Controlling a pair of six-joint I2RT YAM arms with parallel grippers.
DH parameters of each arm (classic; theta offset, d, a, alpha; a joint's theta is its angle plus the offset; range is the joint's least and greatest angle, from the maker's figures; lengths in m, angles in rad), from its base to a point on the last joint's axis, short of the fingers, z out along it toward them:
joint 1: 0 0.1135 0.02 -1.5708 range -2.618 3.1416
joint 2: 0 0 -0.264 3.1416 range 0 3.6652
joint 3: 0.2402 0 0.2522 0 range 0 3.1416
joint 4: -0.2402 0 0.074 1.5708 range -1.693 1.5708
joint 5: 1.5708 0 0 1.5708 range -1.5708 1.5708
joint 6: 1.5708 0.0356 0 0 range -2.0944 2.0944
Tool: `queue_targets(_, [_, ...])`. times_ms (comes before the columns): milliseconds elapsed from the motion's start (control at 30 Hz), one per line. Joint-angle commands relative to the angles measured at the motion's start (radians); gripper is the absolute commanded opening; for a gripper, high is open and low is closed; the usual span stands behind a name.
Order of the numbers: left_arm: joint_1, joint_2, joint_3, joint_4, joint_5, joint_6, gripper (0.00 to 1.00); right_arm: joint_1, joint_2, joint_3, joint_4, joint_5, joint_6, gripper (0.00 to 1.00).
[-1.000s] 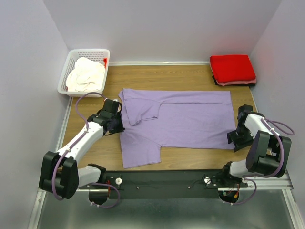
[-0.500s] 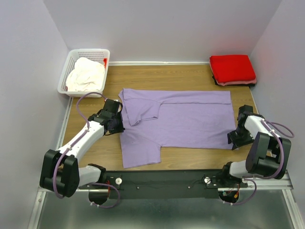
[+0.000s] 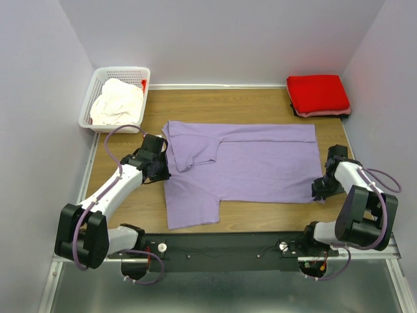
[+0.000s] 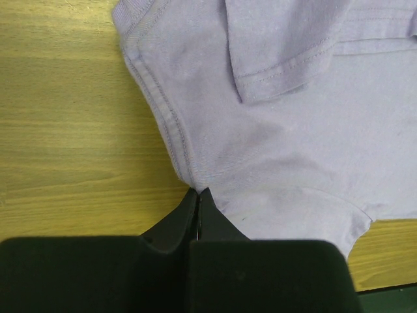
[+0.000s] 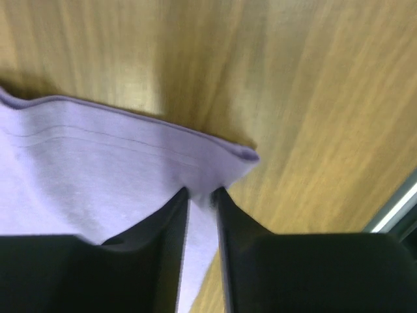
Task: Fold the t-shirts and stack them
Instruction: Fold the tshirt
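Motion is coming from the right pincer (image 3: 320,189), creeping inward and now pinching the hem corner of the lavender t-shirt (image 3: 254,163) lying flat on the worktop (image 3: 260,107); the left pincer (image 3: 164,171) is staying pressed together at the sleeve seam, likely readying a fold

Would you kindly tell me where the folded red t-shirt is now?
In the top view, the folded red t-shirt sits at the far right corner of the table, beyond the lavender t-shirt.

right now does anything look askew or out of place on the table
The lavender t-shirt lies lopsided: its far sleeve is folded over the body while the near sleeve sticks out flat. Nothing looks spilled or damaged.
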Motion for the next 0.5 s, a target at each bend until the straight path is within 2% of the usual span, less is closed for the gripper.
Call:
queue_targets(0, [-0.004, -0.002, 0.026, -0.016, 0.011, 0.010, 0.00, 0.003, 0.097, -0.138, 0.185, -0.051, 0.044, 0.27])
queue_targets(67, [-0.003, -0.002, 0.025, -0.014, 0.011, 0.008, 0.00, 0.003, 0.085, -0.132, 0.183, -0.053, 0.036, 0.23])
queue_targets(167, [-0.003, 0.001, 0.032, -0.019, 0.010, 0.007, 0.00, 0.003, 0.059, -0.111, 0.164, -0.048, 0.010, 0.10])
queue_targets(267, [-0.001, 0.002, 0.040, -0.027, 0.008, 0.007, 0.00, 0.003, 0.046, -0.075, 0.112, -0.027, -0.012, 0.00])
queue_targets(467, [0.005, -0.002, 0.064, -0.048, 0.005, 0.008, 0.00, 0.003, 0.037, 0.010, 0.010, -0.034, -0.093, 0.00])
